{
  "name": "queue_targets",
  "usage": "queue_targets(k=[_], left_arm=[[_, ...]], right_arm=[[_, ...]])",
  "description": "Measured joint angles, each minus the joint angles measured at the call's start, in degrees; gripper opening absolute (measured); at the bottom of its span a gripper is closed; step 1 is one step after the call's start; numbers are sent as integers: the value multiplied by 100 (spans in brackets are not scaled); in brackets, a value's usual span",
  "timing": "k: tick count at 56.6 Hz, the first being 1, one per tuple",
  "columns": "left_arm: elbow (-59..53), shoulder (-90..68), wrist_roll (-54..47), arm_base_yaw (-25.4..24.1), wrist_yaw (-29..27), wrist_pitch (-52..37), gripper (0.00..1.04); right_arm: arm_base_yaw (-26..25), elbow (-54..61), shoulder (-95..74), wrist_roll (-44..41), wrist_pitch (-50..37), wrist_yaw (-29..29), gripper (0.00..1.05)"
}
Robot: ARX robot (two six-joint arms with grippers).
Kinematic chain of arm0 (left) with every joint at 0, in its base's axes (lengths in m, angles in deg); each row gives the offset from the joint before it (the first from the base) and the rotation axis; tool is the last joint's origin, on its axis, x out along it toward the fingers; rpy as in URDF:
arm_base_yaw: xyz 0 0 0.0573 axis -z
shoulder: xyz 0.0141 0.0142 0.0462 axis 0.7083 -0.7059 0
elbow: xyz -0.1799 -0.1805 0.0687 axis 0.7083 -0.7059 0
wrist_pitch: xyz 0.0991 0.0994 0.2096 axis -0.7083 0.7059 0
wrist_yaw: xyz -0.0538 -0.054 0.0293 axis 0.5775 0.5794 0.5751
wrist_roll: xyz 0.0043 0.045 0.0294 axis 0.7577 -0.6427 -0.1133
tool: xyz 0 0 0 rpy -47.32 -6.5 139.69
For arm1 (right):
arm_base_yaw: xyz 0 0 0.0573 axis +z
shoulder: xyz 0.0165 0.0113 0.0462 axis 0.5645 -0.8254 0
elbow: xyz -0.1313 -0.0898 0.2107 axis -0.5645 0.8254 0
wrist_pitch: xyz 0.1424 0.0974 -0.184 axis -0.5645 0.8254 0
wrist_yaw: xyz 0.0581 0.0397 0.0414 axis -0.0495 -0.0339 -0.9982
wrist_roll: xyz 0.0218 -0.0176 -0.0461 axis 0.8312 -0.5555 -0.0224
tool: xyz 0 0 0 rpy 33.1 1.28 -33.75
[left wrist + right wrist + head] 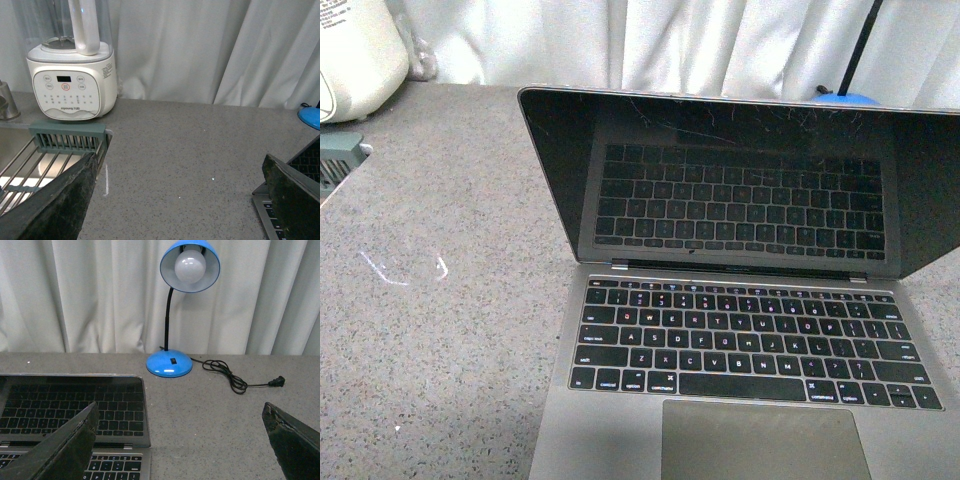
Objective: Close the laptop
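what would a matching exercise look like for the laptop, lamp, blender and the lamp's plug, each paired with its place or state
1 laptop
2 lamp
3 blender
4 plug

A loose on the counter, plugged into nothing
B open, screen dark
C beside the sink rack
D blue, in front of the curtain

Pairs: 1-B, 2-D, 3-C, 4-A
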Motion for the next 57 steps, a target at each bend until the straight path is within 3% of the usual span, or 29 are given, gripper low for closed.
queue_targets(k=[57], left_arm=[[0,0,0,0,0,0,98]], right_arm=[[0,0,0,0,0,0,96]])
